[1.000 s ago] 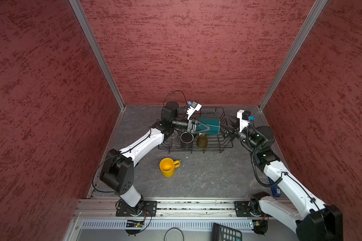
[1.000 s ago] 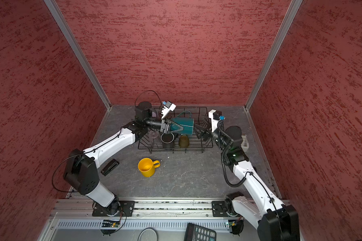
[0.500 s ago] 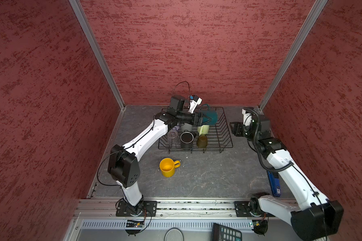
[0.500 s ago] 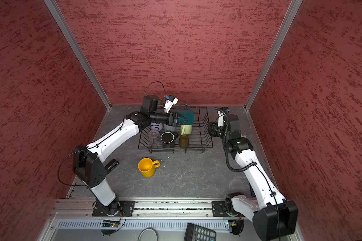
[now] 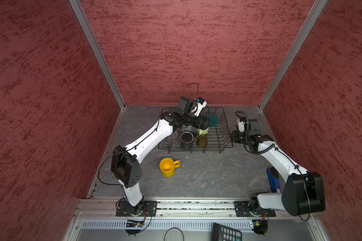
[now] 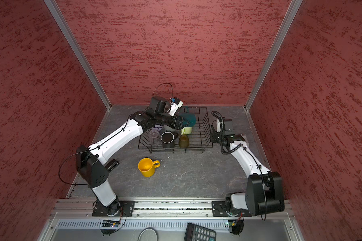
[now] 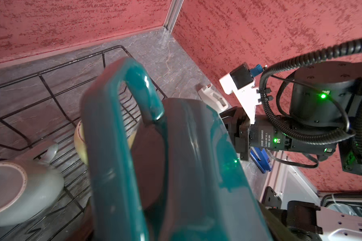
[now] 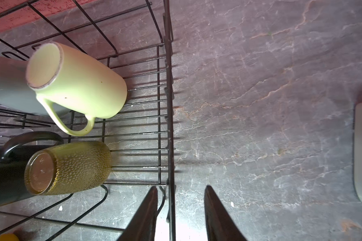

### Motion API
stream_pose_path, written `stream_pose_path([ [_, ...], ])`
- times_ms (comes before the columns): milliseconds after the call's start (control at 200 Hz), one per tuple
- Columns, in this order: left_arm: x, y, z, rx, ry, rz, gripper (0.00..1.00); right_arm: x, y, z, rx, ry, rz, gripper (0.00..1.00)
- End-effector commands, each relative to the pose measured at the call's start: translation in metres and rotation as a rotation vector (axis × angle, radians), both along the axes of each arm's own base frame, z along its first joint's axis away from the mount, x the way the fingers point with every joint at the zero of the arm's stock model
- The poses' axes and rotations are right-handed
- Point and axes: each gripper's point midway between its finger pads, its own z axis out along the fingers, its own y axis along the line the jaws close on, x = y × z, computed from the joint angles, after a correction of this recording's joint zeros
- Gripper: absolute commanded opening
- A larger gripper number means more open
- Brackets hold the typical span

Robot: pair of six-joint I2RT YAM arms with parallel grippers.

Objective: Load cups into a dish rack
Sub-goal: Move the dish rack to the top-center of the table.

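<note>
Dish rack (image 8: 170,125) rim sits between right jaws, pale green mug (image 8: 82,89) nearby.

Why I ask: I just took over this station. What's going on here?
Two arms are loading a rack. The left hand holds a teal mug over its far side. The right hand is open at the rack's right rim, fingers either side of the wire. A black mug, an olive glass and a green mug are inside; a yellow mug stands outside it.
</note>
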Motion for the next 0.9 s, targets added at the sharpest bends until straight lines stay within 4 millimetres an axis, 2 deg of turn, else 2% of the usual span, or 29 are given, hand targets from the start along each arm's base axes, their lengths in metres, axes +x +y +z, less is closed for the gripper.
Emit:
stream_pose_path([
  [0,0.007,-0.005,0.039,-0.054,-0.123,-0.003,0.00,0.007,0.006,-0.003,0.029,-0.023,0.021,0.34],
  [441,0.008,-0.008,0.038,-0.054,-0.119,-0.011,0.00,-0.005,0.016,-0.021,0.090,0.006,0.054,0.10],
  [897,0.012,-0.017,0.027,0.021,-0.128,0.017,0.00,-0.033,0.025,-0.032,0.133,0.033,0.075,0.02],
])
